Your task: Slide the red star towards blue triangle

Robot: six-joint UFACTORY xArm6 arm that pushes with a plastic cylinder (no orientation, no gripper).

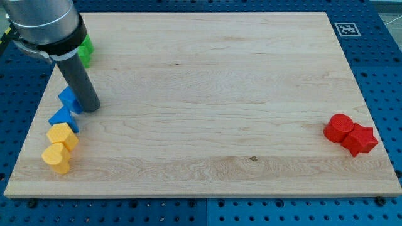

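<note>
Red star (360,139) at the view's right beside a red cylinder (340,128), my tip (91,108) far off by the blue blocks (68,99).

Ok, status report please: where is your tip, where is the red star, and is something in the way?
My tip at view's left, beside blue triangle. Red star far right, touching red cylinder. Board between them open.

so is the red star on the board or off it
On the wooden board, near its right edge. The red star block lies flat, touching a red round block; my tip is far left by a blue block.
</note>
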